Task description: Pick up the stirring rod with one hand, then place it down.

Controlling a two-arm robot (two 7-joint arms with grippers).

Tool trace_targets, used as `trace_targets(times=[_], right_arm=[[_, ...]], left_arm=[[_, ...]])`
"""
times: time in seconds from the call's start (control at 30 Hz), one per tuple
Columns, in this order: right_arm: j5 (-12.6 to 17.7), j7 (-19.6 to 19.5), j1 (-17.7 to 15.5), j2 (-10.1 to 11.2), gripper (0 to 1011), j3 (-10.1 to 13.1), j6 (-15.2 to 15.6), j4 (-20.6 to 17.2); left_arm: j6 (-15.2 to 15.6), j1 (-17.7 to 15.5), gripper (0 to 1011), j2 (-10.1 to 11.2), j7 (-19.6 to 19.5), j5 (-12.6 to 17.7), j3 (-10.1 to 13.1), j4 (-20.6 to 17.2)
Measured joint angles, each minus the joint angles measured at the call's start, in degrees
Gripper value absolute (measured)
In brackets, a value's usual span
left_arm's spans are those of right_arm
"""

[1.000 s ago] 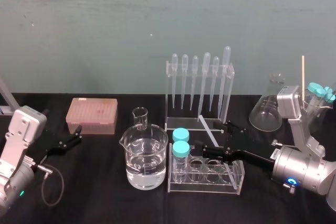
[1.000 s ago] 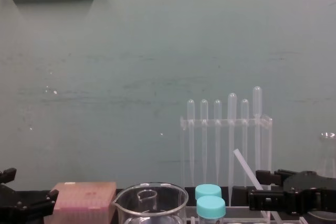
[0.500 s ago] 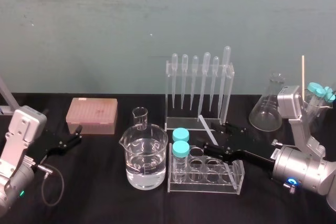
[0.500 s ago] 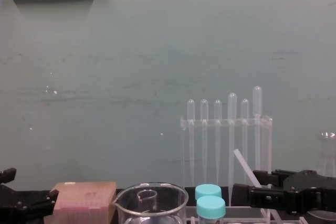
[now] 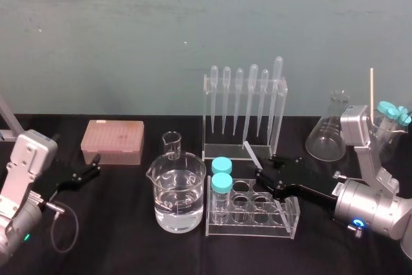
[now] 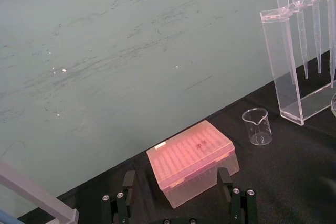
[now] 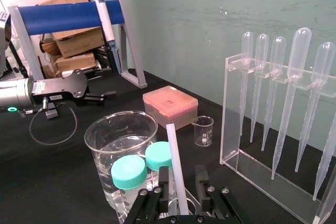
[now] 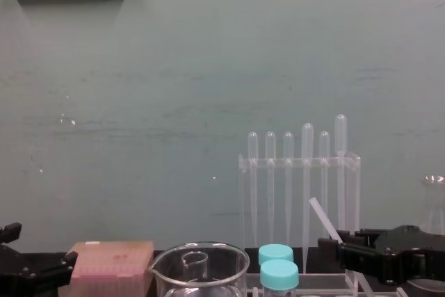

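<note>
The stirring rod (image 5: 252, 152) is a thin translucent-white stick, tilted, just in front of the pipette rack (image 5: 244, 104). In the right wrist view the stirring rod (image 7: 176, 166) rises between the two black fingers. My right gripper (image 5: 265, 173) reaches in from the right, above the test tube rack (image 5: 257, 214). Its jaws stand narrowly apart around the rod, one finger against it and a small gap at the other. In the chest view the stirring rod (image 8: 323, 217) slants up from the right gripper (image 8: 335, 248). My left gripper (image 5: 92, 167) rests open at the left, near the pink tip box (image 5: 112, 141).
A large beaker (image 5: 177, 194) of water stands left of the test tube rack, which holds two teal-capped tubes (image 5: 221, 175). A small beaker (image 5: 172, 143) sits behind it. A conical flask (image 5: 328, 130) stands at the back right.
The right gripper's jaws have drawn in from wide open to a narrow gap around the stirring rod. The left arm has not moved.
</note>
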Motion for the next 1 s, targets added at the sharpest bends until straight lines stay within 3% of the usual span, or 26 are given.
trace_targets(times=[0.27, 0.67, 0.83, 0.87, 1.0], right_arm=[[0.0, 0.0, 0.0, 0.0, 96, 0.0, 0.0, 0.0], [-0.3, -0.2, -0.3, -0.1, 69, 0.5, -0.9, -0.2], [-4.6, -4.7, -2.2, 0.1, 69, 2.8, -7.1, -3.5], [-4.6, -4.7, -2.2, 0.1, 69, 2.8, -7.1, -3.5], [-9.9, -10.8, -4.6, -0.2, 69, 5.3, -14.5, -6.7]], left_arm=[[0.0, 0.0, 1000, 0.0, 0.0, 0.0, 0.0, 0.0], [0.0, 0.0, 1000, 0.0, 0.0, 0.0, 0.0, 0.0], [0.0, 0.0, 1000, 0.0, 0.0, 0.0, 0.0, 0.0], [0.0, 0.0, 1000, 0.0, 0.0, 0.0, 0.0, 0.0], [0.0, 0.0, 1000, 0.0, 0.0, 0.0, 0.0, 0.0]])
